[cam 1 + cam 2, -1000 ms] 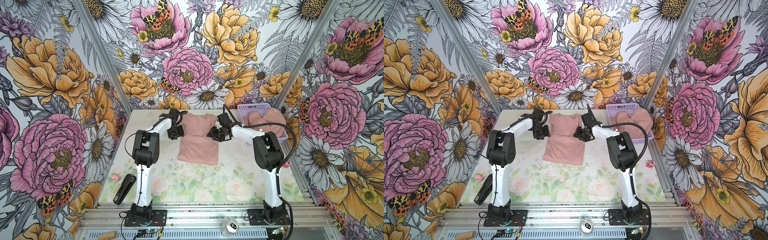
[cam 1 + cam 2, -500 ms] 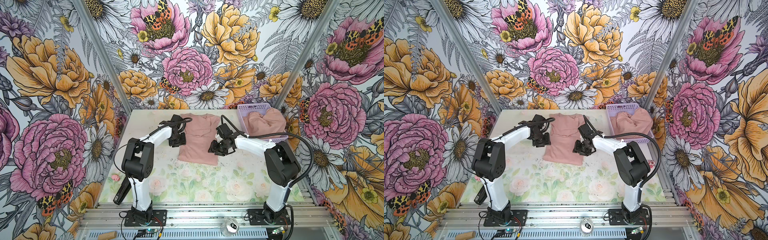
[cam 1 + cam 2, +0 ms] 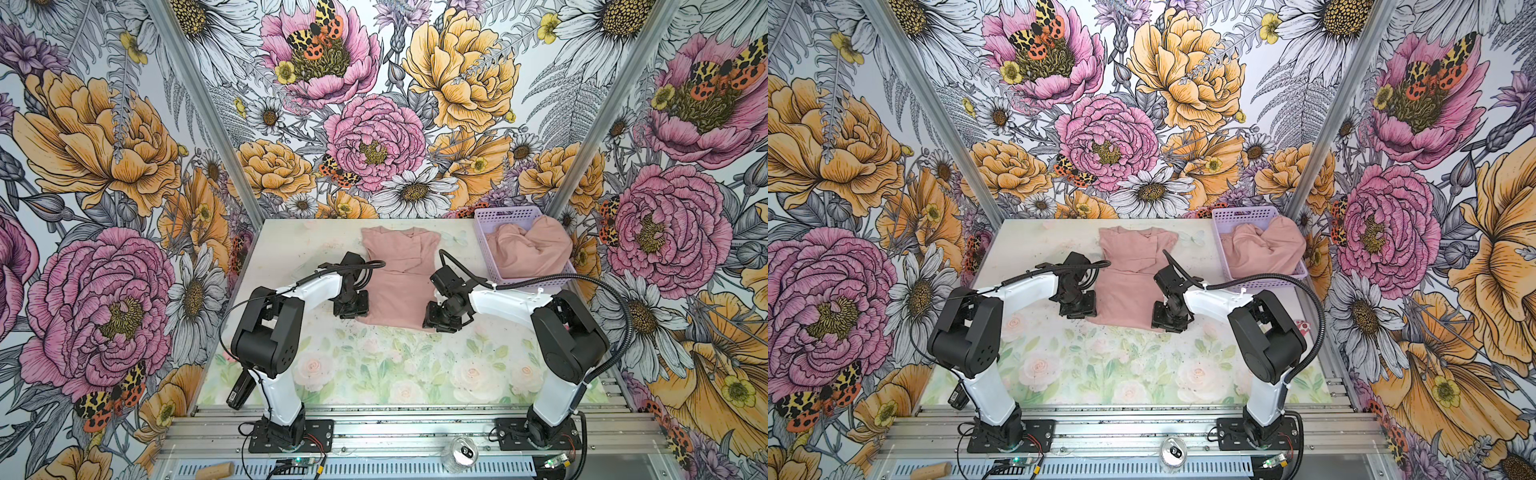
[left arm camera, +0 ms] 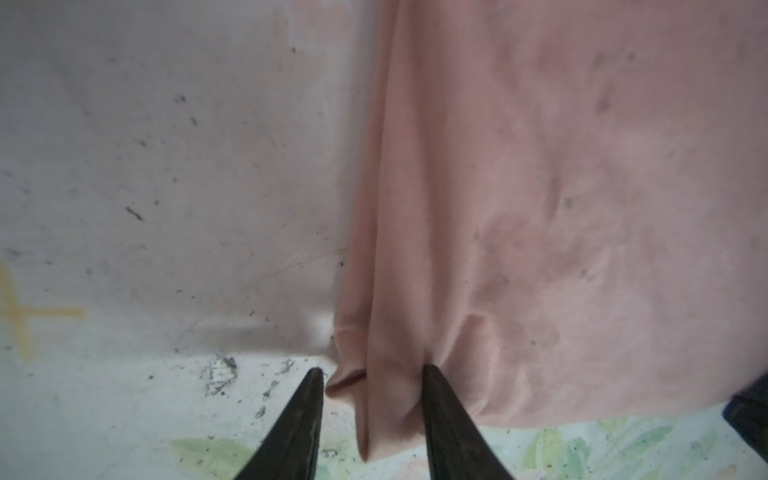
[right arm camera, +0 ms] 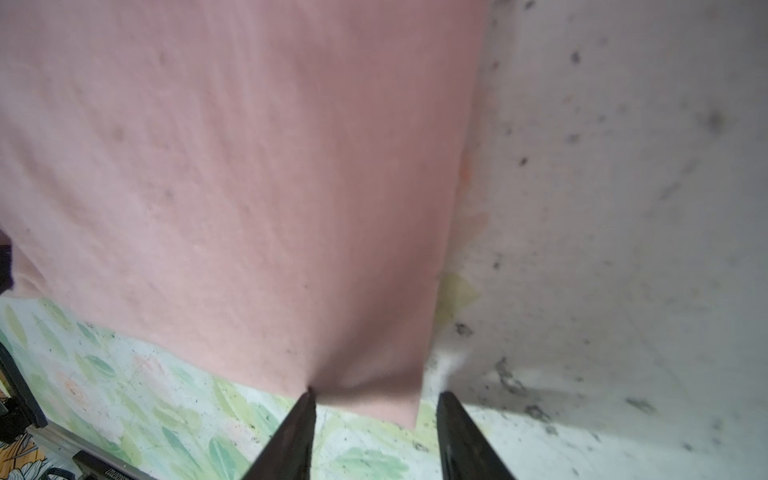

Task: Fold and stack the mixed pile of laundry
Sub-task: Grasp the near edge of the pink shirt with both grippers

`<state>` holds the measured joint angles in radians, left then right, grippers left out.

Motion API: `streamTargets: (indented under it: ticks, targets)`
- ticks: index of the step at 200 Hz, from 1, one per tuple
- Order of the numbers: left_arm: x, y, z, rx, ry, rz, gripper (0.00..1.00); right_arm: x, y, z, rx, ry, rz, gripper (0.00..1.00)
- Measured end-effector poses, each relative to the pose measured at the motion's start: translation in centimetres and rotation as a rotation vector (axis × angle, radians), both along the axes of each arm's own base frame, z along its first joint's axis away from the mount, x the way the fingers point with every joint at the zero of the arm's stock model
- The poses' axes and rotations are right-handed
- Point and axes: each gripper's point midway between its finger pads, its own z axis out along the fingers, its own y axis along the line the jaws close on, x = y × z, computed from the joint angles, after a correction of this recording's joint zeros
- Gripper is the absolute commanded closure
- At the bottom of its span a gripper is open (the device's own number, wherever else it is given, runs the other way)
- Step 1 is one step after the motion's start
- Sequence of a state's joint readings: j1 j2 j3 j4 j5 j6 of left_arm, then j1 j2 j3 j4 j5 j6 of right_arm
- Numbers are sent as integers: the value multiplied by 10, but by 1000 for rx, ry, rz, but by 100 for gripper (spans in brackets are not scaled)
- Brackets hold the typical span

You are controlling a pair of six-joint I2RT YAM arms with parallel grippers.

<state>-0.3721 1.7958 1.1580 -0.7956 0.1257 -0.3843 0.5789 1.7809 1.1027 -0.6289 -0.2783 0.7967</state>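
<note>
Pink T-shirt [image 3: 398, 279] flat mid-table, long axis running away from the arm bases, hem nearest them | more pink laundry [image 3: 528, 249] in lavender basket [image 3: 486, 216] | left gripper [image 4: 370, 376] spread, straddling left hem corner | right gripper [image 5: 374, 397] spread, straddling right hem corner | both equally near, no pinch yet

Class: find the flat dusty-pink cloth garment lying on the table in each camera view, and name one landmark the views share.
Top views: the flat dusty-pink cloth garment lies mid-table between the arms.
Left wrist: it fills the picture's right half.
Right wrist: it fills the upper left.
Shared landmark: its near hem, meeting the green-leaf table print.
</note>
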Motion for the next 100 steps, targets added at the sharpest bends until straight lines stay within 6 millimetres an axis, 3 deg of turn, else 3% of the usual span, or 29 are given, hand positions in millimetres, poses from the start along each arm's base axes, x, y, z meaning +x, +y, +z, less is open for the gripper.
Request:
streamTargets:
  ticks: [36,65,100]
  targets:
    - [-5,2,0,-3,-16,0,59,0,-2,0,-8,-8,1,50]
    - [-8,5,-7,0,-19,6,68,5,-1,-6,-18,-9,6,54]
    - [-5,5,-10,-8,-32,18,78,13,3,-7,-13,-35,15,75]
